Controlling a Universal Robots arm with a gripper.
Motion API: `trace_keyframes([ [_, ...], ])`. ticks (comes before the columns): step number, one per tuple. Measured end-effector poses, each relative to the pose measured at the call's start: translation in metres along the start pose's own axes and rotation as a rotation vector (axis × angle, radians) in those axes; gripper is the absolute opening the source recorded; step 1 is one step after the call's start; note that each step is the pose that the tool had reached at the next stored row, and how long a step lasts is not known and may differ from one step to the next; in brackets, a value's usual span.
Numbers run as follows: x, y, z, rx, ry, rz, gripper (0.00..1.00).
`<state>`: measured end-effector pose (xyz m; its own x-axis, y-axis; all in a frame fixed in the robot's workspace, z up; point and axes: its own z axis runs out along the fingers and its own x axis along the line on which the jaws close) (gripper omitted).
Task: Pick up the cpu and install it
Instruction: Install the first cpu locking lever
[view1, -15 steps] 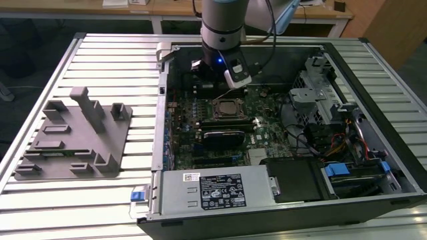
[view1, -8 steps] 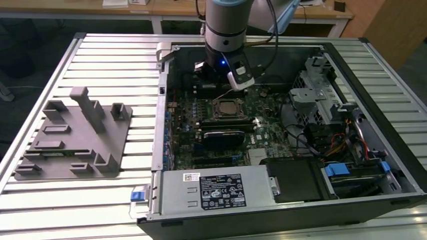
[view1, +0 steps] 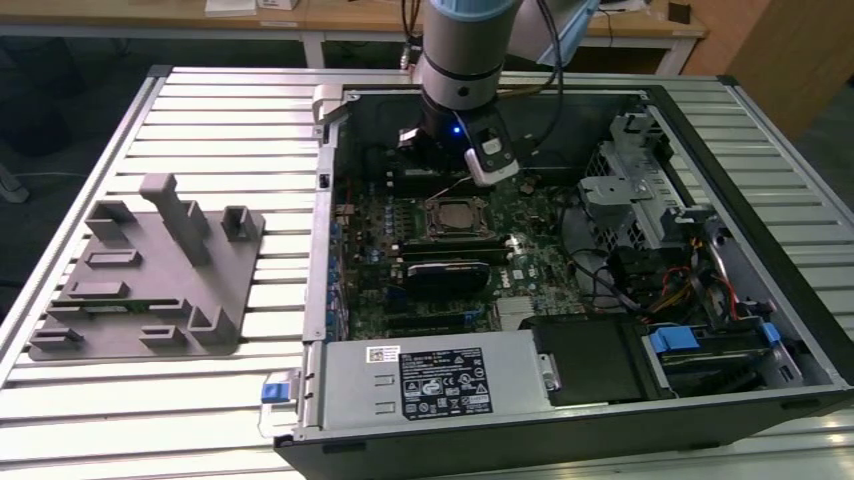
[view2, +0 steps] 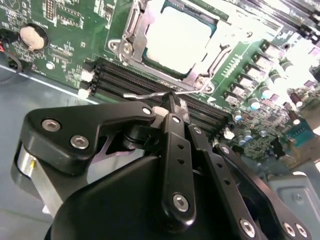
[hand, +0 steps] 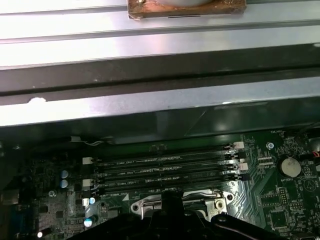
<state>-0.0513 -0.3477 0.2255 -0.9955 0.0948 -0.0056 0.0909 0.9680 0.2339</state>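
Note:
The cpu (view2: 177, 40), a square chip with a shiny pale metal top, lies flat inside the black-framed motherboard socket (view2: 131, 30). In the exterior view the cpu (view1: 458, 213) sits mid-board in the open computer case. My gripper (view2: 171, 102) hovers just beside the socket, over the memory slots, with its fingers shut. The socket's thin wire lever (view2: 145, 94) runs up to the fingertips; I cannot tell whether it is pinched. From the exterior view the gripper (view1: 447, 185) hangs just behind the socket. Its dark tip (hand: 172, 200) also shows in the first wrist view.
A grey plastic tray (view1: 147, 275) with upright posts lies on the slatted table at the exterior view's left. Inside the case are black memory slots (hand: 165, 167), a power supply (view1: 427, 385) at the front, a metal drive cage (view1: 641, 200) and cables at the right.

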Motion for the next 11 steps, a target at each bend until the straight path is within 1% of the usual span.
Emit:
trace_keyframes([
  [5,0.0000,-0.0012,0.0051,-0.0014,-0.0134,-0.003,0.11],
  [11,-0.0011,-0.0018,0.0085,-0.0018,-0.0194,0.000,0.11],
])
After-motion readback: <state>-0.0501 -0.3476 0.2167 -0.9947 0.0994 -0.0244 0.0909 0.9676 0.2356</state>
